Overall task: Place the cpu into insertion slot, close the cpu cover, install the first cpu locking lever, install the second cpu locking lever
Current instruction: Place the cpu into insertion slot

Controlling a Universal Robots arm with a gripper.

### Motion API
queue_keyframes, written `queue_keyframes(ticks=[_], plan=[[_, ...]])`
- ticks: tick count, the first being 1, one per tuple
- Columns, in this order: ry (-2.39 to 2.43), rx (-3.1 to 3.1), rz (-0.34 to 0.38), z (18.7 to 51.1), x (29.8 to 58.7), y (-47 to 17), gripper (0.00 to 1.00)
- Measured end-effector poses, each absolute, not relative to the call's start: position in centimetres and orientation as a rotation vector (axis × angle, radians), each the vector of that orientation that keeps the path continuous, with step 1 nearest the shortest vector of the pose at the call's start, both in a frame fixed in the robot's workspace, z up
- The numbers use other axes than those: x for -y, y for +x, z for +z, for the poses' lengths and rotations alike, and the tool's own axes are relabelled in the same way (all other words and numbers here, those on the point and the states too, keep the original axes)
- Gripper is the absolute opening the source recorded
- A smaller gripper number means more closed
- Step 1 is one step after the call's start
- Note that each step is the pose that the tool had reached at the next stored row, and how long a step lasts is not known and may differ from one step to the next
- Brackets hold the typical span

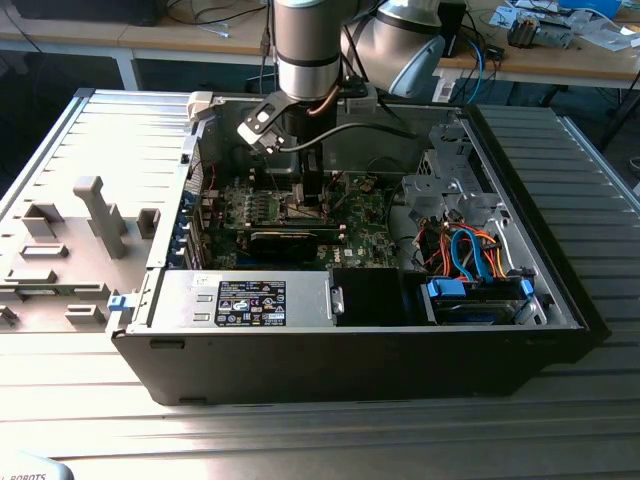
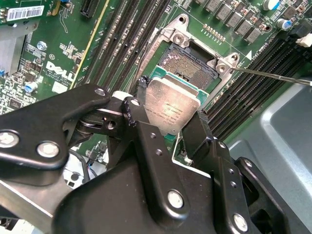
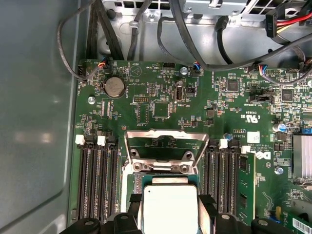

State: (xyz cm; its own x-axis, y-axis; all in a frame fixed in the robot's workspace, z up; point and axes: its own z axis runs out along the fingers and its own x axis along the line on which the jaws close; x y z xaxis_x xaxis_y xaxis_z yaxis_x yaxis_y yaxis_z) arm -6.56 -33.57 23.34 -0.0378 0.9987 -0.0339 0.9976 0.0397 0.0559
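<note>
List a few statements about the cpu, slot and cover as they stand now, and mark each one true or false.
1. The hand grips the cpu between its fingers. True.
2. The cpu sits fully in the slot. False: the hand holds it offset from the slot, whose dark centre is partly uncovered in the second wrist view.
3. The cover is shut over the slot. False: it is swung open, and the first wrist view shows it lying back beyond the cpu.
4. The arm reaches down into an open case. True.
</note>
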Motion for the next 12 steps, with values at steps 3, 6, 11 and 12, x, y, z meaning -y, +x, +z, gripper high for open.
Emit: queue_keyframes(ticks=[3, 6, 11, 12], plan=[[2.134, -2.218, 0.026, 23.26, 33.55, -6.57, 0.54], [2.134, -2.218, 0.026, 23.2, 33.54, -6.56, 0.54], [2.134, -2.218, 0.026, 23.04, 33.49, -6.56, 0.54], [2.134, -2.218, 0.026, 23.01, 33.48, -6.56, 0.54]])
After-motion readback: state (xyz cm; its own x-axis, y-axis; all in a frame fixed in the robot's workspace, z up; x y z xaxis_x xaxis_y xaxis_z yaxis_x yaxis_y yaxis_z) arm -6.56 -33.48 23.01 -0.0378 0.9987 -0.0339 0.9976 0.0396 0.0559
